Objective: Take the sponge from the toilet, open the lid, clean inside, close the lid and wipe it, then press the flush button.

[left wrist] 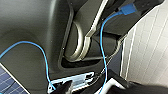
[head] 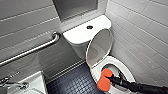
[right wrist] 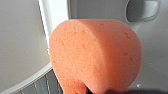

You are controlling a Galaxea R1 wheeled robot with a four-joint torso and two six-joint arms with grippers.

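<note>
At the lower right of the head view, the right arm reaches in low and nearly level over the near side of the toilet. Its right gripper is clamped on the sponge, which is pinched at mid-length so that both rounded ends bulge outward. The sponge sits over the near rim of the bowl, at the edge of the dark opening; whether it touches the ceramic cannot be told. The right wrist view shows the orange pad close against white curved surfaces.

Beyond the bowl, the lid stands raised and leans back against the tank, leaving the bowl open from above. A dark round flush button lies on the tank top.

Lateral limits: the white tiled wall runs just beside the bowl on the arm's side. On the other side, dark tiled floor separates the toilet from a white sink, and a metal grab bar slants along the grey wall above it.
</note>
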